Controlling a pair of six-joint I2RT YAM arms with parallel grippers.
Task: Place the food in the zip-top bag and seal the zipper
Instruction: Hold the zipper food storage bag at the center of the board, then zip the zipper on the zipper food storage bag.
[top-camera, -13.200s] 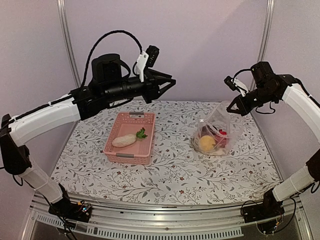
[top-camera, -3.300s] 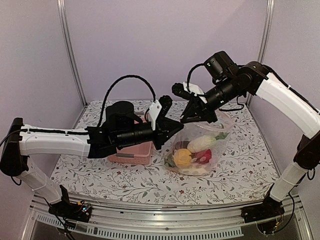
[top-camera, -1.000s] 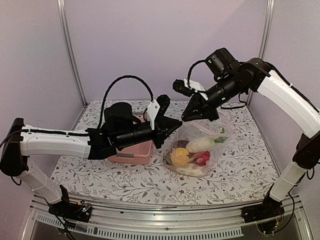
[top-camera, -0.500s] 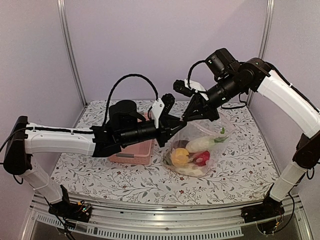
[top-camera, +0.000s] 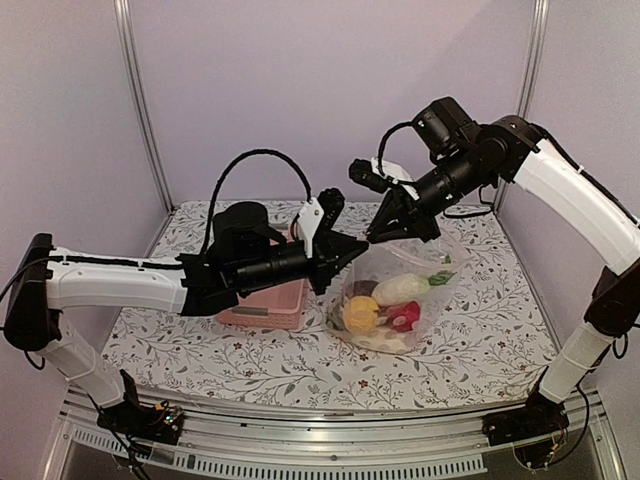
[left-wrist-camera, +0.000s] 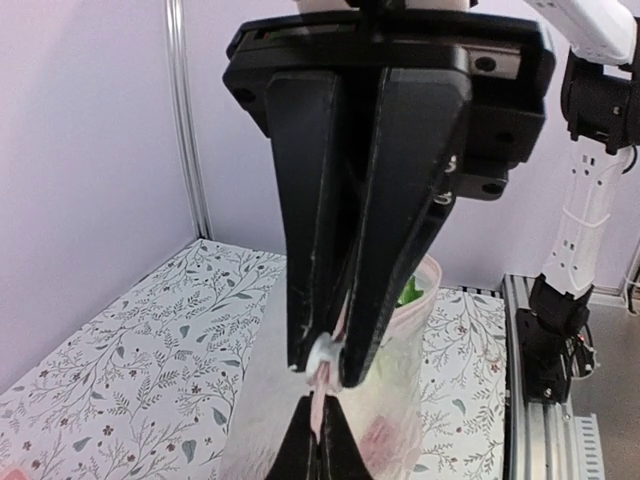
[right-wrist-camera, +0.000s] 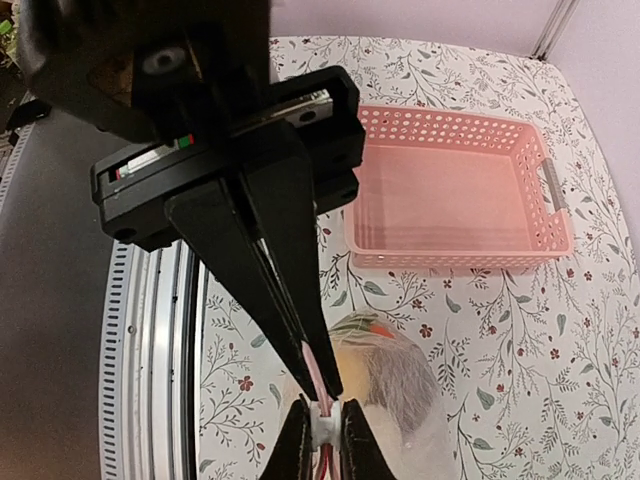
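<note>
The zip-top bag (top-camera: 398, 300) stands on the table, held up by its mouth. Inside it is the food: a yellow piece (top-camera: 360, 313), the white radish (top-camera: 400, 289), a red piece (top-camera: 405, 318) and a dark purple piece (top-camera: 362, 288). My left gripper (top-camera: 356, 250) is shut on the zipper (left-wrist-camera: 322, 385), a pink strip at the mouth edge with a white slider (left-wrist-camera: 322, 352). My right gripper (top-camera: 385, 232) meets it tip to tip. In the right wrist view my right gripper (right-wrist-camera: 322, 432) is shut on that slider (right-wrist-camera: 322, 428). The left gripper (left-wrist-camera: 322, 362) shows the bag (left-wrist-camera: 395, 400) below it.
The pink basket (top-camera: 262, 305) stands left of the bag, behind my left arm, and shows nothing inside in the right wrist view (right-wrist-camera: 455, 195). The flowered table cover (top-camera: 300, 365) ends at a metal rail in front. Frame posts stand at the back corners.
The radish lay in the basket 13 s ago and is now in the bag. In the last second my left gripper shifted slightly at the bag's mouth; my right gripper moved too.
</note>
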